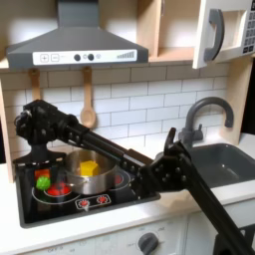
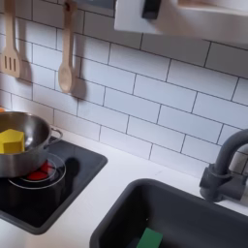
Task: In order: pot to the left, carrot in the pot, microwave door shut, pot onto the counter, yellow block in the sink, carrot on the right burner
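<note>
Your pot (image 1: pixel 88 169) sits on the cooktop (image 1: pixel 60 204) with the yellow block (image 2: pixel 11 140) inside; its steel looks light, stiff and slick, so you'd do best to grip the thin rim. I cannot tell how wide the hand (image 1: pixel 68 151) stands beside the pot

Steel pot (image 1: pixel 88 171) holds yellow block (image 2: pixel 11 140); black cooktop (image 2: pixel 44 199), red burner rings; dark grey sink (image 2: pixel 194 218); white tile wall (image 2: pixel 165 97); cream table (image 2: pixel 107 179).
</note>
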### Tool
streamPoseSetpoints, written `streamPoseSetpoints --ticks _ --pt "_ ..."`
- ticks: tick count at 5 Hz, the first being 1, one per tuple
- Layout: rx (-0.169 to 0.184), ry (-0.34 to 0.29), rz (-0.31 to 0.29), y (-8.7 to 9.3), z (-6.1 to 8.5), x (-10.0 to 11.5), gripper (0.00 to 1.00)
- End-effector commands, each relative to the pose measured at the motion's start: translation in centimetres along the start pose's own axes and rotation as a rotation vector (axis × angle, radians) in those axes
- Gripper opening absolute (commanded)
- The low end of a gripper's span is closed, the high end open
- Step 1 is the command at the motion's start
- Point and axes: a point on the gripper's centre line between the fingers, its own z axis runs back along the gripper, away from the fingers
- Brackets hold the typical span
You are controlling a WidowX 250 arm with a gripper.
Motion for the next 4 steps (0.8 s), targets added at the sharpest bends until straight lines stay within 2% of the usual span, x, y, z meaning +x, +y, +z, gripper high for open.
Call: streamPoseSetpoints --ticks 1,2,3,4 --pt "0.030 -0.022 0.001 0.2 1.8 0.1 0.00" --pt "0.024 -0.016 -0.001 0.0 1.5 0.0 0.00" --pt "0.040 -0.031 -0.004 -0.1 2.0 0.4 0.00" --pt "0.063 -0.056 0.005 0.3 3.6 0.5 0.00"
